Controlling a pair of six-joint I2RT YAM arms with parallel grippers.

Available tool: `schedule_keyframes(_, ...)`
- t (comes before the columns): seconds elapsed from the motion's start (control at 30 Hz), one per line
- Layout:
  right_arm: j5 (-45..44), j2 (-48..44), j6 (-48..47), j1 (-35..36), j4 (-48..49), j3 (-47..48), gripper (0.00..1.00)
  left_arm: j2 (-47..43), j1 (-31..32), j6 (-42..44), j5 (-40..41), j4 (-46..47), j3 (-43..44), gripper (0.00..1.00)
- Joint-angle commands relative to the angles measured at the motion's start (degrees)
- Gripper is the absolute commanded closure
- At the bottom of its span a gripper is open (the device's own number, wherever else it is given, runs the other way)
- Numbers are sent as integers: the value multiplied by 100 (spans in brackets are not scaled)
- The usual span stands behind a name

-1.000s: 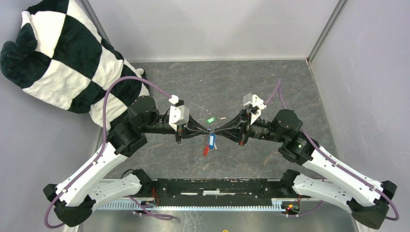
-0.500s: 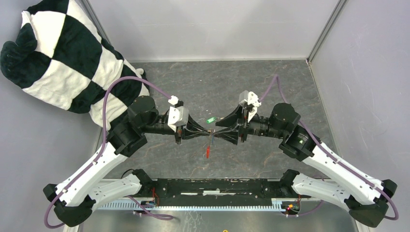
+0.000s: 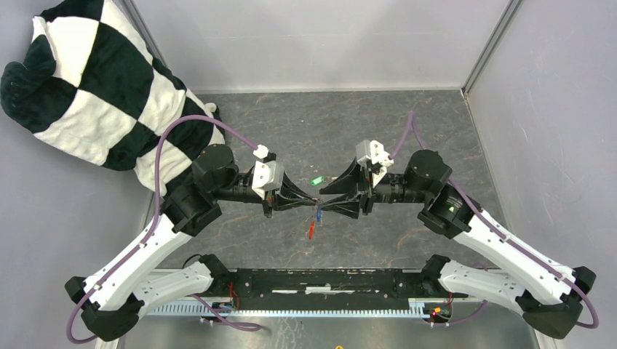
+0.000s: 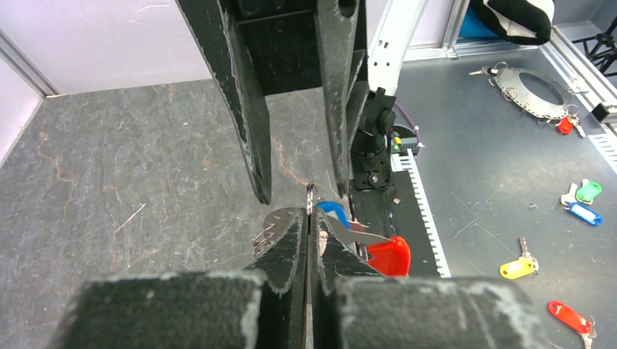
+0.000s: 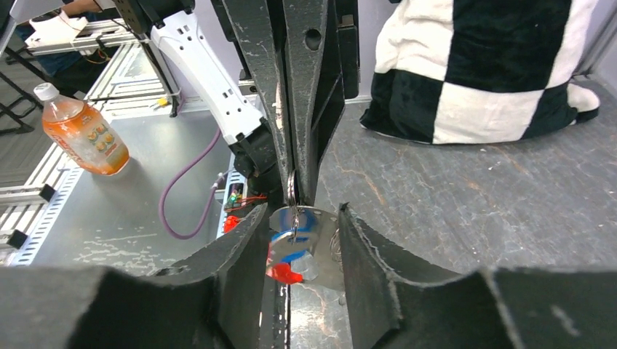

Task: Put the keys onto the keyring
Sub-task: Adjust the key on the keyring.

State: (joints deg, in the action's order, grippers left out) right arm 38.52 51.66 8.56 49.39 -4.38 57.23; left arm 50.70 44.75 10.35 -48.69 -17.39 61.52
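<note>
My left gripper point(image 3: 316, 201) is shut on the keyring point(image 4: 311, 198), pinching the thin ring edge-on above the table. A blue-headed key point(image 4: 332, 211) and the red tag point(image 4: 389, 256) dangle from the ring beside a silver plate point(image 4: 280, 222). My right gripper point(image 3: 324, 201) faces the left one, open, with one finger on each side of the ring point(image 5: 292, 190) and the hanging blue key point(image 5: 287, 255). I cannot tell whether either finger touches them. The green-headed key point(image 3: 316, 181) lies on the table just behind both grippers.
A black-and-white checked plush point(image 3: 94, 87) fills the back left corner. Grey walls close the table at the back and right. Beyond the table are spare key tags point(image 4: 582, 211) on a metal surface and an orange drink bottle point(image 5: 84, 134).
My right gripper has opened, let go of the blue key and shifted slightly left. The blue key now hangs lower under the ring. The left gripper has kept its hold.
</note>
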Motion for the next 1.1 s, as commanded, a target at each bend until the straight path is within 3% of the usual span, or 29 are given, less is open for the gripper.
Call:
schedule_keyframes(0.0,314,159,43,-10,394,240,57,-34,16,130,-192,280,115,98)
schedule_keyframes(0.37,114,97,24,-14,666,209,74,-43,16,222,-186,187,71,98)
schedule_keyframes(0.6,218,171,47,-13,684,149,99,-20,16,225,-195,172,73,98)
schedule_keyframes(0.7,179,202,7,-14,535,196,100,4,16,369,-204,9,71,98)
schedule_keyframes(0.77,6,280,-100,-16,151,319,100,58,16,550,-196,-213,103,93)
schedule_keyframes(0.93,-246,652,-585,-15,-1127,860,100,303,16,1542,-177,-1233,384,62)
schedule_keyframes(1.07,-355,840,-967,-12,-1800,1145,99,556,16,2237,-123,-2092,741,61)
